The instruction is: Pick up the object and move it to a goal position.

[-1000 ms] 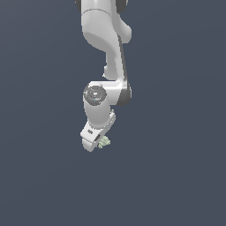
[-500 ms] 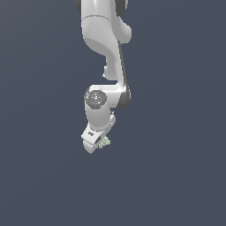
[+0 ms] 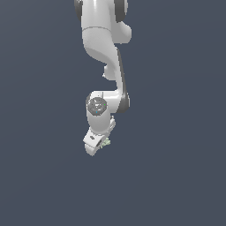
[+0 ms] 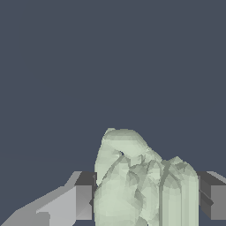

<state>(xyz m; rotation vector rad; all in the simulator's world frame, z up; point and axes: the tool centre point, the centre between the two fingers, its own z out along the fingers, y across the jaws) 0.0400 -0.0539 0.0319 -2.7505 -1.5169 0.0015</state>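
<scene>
Seen up close from the wrist: a tiny pale green lumpy object [image 4: 137, 185] squeezed between two dark grey finger pads [image 4: 84, 201], one on each side, both touching it. So the white robot gripper [image 4: 148, 203] spread wide and holding the lump.

Could slip out, maybe. Bumpy sides, so the flat pads likely press on only a few bumps. A quick swing or a hard stop might twist it loose. Could also tip in the grip, since a good part of it pokes out past the pads. Slow, smooth moving looks safer.

Long way of the lump: seems to run out from between the pads, away from the wrist, with a rounded end sticking out in front. Wider across down by the pads. Hard to be sure of the true shape from one close look.

Farther off, in the exterior view: white robot gripper [image 3: 98, 146] hanging under the white robot arm [image 3: 103, 66], tilted, with only a small speck of green [image 3: 106, 143] peeking out on the exterior view's right. Plain dark grey-blue all around [image 3: 176, 176], no goal marker to be seen
</scene>
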